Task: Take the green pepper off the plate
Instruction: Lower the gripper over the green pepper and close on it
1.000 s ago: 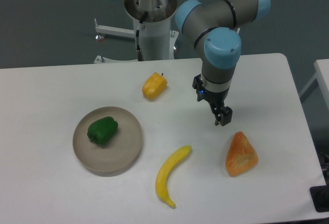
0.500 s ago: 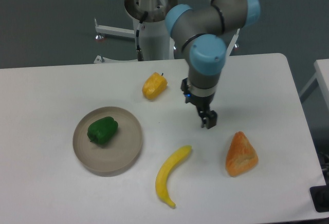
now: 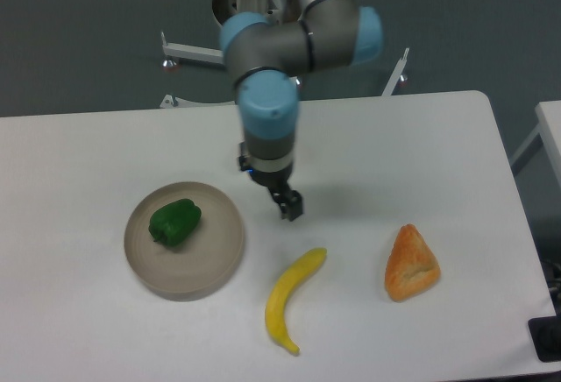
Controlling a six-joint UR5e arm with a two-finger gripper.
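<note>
- The gripper (image 3: 290, 207) hangs over the bare white table (image 3: 421, 145), just right of the plate, pointing down from the blue-and-grey arm (image 3: 267, 106); its fingers are open.
- At the left, the plate (image 3: 215, 259) sits flat on the table, and the green pepper (image 3: 175, 222) lies on its left, far part, well inside the rim and touching nothing else.
- The step in hand, as I judge it, is the approach: the gripper is level with the plate's right rim and needs to travel left until it stands over the pepper.
- To do it well, the fingers should be spread wider than the pepper's lumpy body before coming down, then close across its narrower width, not along its length.
- The skin looks glossy, so a grip low on the body is likely safer than a pinch at the top.
- The descent should stop short of the plate's floor, or the fingertips may press into it or tip the plate.
- Further right, a banana (image 3: 292, 299) lies near the front edge and an orange wedge-shaped piece of food (image 3: 410, 264) lies right of it; both are apart from the path and need not be disturbed.
</note>
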